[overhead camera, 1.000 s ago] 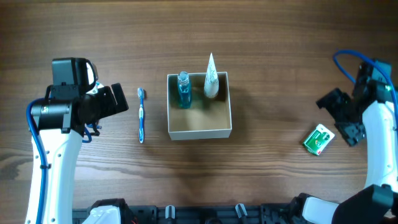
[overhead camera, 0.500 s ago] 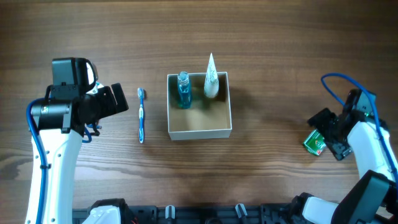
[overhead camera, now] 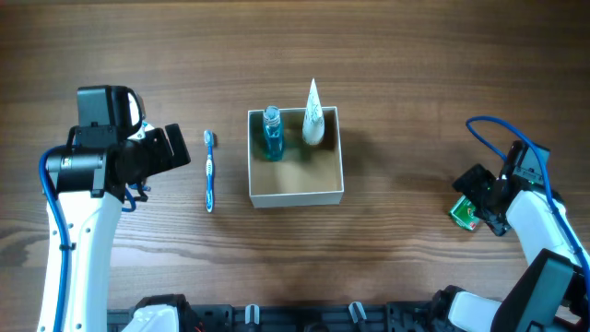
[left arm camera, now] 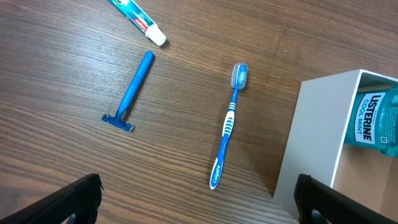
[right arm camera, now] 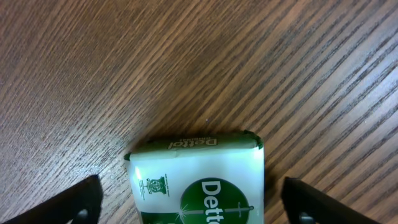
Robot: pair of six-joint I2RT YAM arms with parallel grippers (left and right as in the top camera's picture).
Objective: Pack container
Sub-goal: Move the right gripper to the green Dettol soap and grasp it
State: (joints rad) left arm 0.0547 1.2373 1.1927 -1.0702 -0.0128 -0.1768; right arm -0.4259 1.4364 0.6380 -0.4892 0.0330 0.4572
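Observation:
The container (overhead camera: 297, 195), a square cardboard box with white walls and a tan inside, stands at the table's middle; its corner shows in the left wrist view (left arm camera: 311, 143). In it stand a blue mouthwash bottle (overhead camera: 272, 134) and a white tube (overhead camera: 313, 118). A blue toothbrush (overhead camera: 209, 171) lies left of it (left arm camera: 229, 124). My left gripper (left arm camera: 199, 199) is open, above the table left of the toothbrush. My right gripper (right arm camera: 193, 199) is open with its fingers on either side of a green-and-white soap packet (right arm camera: 199, 180) at the right (overhead camera: 464, 212).
In the left wrist view a blue razor (left arm camera: 132, 92) and a toothpaste tube (left arm camera: 138, 16) lie on the wood left of the toothbrush. They are hidden under the left arm (overhead camera: 101, 157) in the overhead view.
My right arm has swung down and inward onto the soap packet, its open fingers now on either side of it. The left arm has not moved.

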